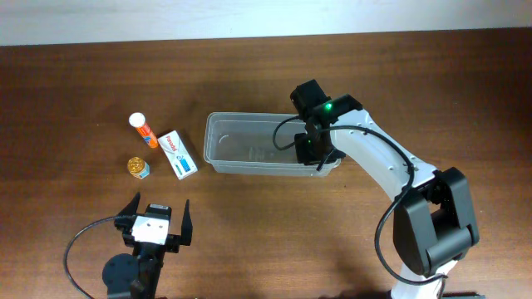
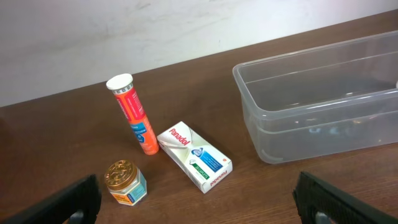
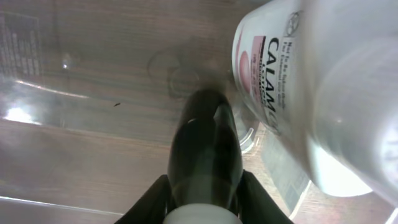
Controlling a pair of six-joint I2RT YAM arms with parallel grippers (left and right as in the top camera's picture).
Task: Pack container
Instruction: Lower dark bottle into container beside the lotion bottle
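Note:
The clear plastic container [image 1: 249,117] lies in the middle of the table and also shows in the left wrist view [image 2: 298,118]. My right gripper [image 1: 314,149] is down inside its right end, opening around a dark bottle [image 3: 205,143] with a white cap. The bottle is low over the container floor [image 3: 93,74]. A white Calamine lotion bottle [image 3: 292,68] lies in the container just right of it. My left gripper [image 1: 155,218] is open and empty near the front left edge; its fingers frame the left wrist view [image 2: 202,202].
Left of the container on the table lie an orange tube with a white cap [image 1: 143,130] [image 2: 134,115], a white Panadol box [image 1: 178,154] [image 2: 194,155] and a small gold-lidded jar [image 1: 138,168] [image 2: 125,182].

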